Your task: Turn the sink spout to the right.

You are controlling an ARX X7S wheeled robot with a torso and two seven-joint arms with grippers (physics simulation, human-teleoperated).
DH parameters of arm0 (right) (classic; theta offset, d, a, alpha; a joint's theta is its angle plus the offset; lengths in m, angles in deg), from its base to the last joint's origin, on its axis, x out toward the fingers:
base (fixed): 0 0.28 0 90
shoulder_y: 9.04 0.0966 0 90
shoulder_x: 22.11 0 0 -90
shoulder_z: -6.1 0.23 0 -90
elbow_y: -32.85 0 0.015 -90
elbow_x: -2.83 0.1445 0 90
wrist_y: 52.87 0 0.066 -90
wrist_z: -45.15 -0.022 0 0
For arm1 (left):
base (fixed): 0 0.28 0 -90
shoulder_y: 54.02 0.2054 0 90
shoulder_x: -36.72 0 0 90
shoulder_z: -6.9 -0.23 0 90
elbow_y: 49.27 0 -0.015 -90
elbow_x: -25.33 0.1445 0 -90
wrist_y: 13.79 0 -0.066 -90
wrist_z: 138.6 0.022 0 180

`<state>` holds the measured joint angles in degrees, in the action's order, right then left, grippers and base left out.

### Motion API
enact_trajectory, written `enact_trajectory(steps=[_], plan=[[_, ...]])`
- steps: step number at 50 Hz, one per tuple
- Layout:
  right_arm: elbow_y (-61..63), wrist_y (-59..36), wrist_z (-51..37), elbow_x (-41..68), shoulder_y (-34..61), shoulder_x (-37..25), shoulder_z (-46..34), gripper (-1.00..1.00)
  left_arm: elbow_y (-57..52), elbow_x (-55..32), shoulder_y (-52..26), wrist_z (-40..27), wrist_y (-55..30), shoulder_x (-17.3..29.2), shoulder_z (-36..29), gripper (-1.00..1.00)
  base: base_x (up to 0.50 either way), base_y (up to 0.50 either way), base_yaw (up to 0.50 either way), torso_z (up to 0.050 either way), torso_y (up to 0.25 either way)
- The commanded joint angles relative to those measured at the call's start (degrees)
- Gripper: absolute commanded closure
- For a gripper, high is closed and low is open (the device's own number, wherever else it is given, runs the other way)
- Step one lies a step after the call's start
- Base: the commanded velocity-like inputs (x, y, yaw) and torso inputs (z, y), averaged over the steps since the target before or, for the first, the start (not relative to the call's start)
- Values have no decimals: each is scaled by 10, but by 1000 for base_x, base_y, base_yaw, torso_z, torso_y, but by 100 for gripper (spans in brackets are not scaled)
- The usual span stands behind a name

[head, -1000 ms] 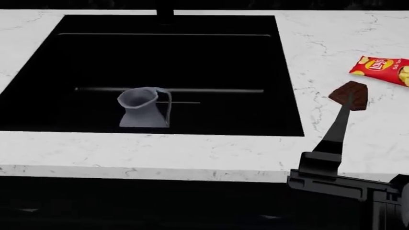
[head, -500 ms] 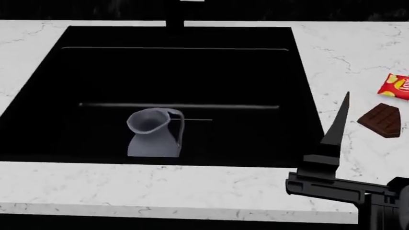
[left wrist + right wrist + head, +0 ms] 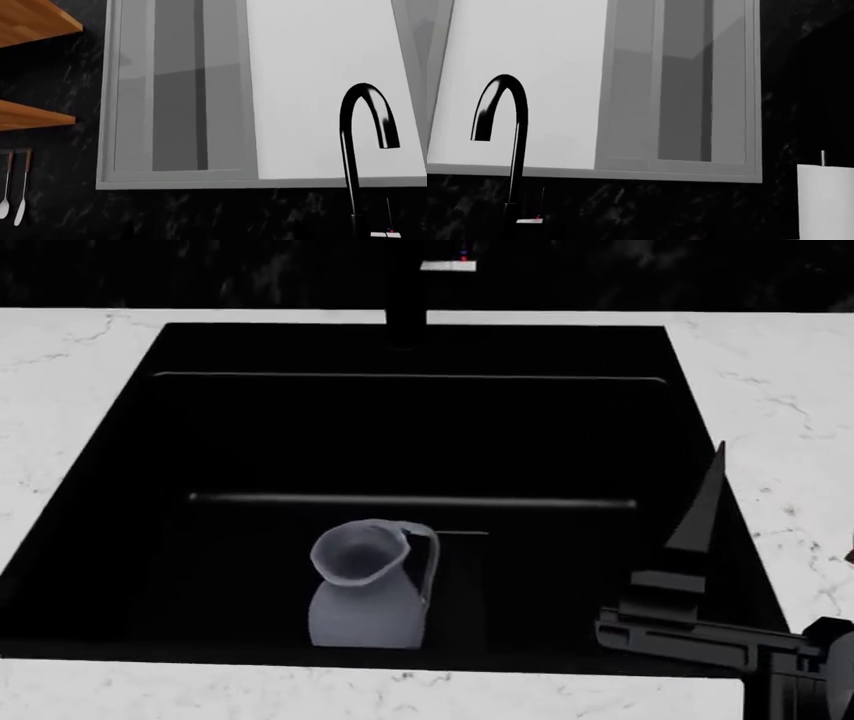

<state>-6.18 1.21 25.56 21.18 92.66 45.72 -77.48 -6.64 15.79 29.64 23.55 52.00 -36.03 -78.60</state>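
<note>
Sink spout (image 3: 357,150) stands at the far edge of the sink (image 3: 414,400), behind the middle of the basin's back wall. From the head view only its black base column shows, rising past the upper border, with the small pale grey tab (image 3: 449,266) bearing red and blue dots just beside it. Both wrist views show the whole spout against a pale window (image 3: 627,85): a slim black column that curves over in a gooseneck, its open end pointing downward.

Inside the basin a grey pitcher (image 3: 363,585) stands upright near the front wall, its handle toward the robot's right. White marbled counter (image 3: 80,350) surrounds the sink on all sides.

Only the right gripper (image 3: 701,540) shows, low at the right of the head view, over the basin's right front corner. One thin dark finger (image 3: 705,500) points up and away from the black wrist block; the second cannot be made out, so how far the jaws stand apart cannot be told. It holds nothing visible and is well apart from the spout. The left gripper is not seen in any view.

Wooden shelves (image 3: 33,115) and hanging utensils (image 3: 13,185) show in the left wrist view, a white paper roll (image 3: 825,200) in the right wrist view.
</note>
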Motion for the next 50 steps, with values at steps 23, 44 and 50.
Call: enact_trajectory(steps=[23, 44, 50], plan=[[-7, 13, -6, 5, -9, -3, -1, -100, 3, -4, 1, -7, 2, 9, -10, -100, 252, 0, 0, 0, 1], [-6, 12, -12, 9, -9, -7, 0, -100, 2, -7, -1, -11, 2, 14, -16, -100, 136, 57, 0, 0, 0], [-13, 26, -10, 4, -16, -7, -2, -100, 5, -7, 2, -12, 5, 15, -18, -100, 0, 0, 0, 0, 0]])
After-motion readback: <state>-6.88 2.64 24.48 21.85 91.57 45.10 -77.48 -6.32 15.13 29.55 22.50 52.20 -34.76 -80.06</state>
